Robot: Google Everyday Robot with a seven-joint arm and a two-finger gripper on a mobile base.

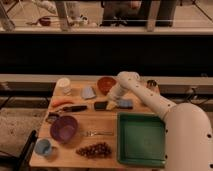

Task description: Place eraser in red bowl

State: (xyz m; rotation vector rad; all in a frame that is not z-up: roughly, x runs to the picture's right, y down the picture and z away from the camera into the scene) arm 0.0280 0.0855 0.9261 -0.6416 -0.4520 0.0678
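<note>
The eraser (100,105) is a small flat black block lying on the wooden table (107,123), just in front of the red bowl (106,84). The red bowl stands empty at the back middle of the table. My white arm reaches in from the right, bends above the bowl's right side and points down. My gripper (111,101) is low over the table at the eraser's right end, between the eraser and a blue sponge (125,104). I cannot tell whether it touches the eraser.
A purple bowl (64,128) is front left, with a blue cup (44,147), grapes (95,149) and a fork (97,133) nearby. A green tray (141,139) fills the front right. A carrot (62,102), white cup (63,86) and blue-grey object (88,92) are at the back left.
</note>
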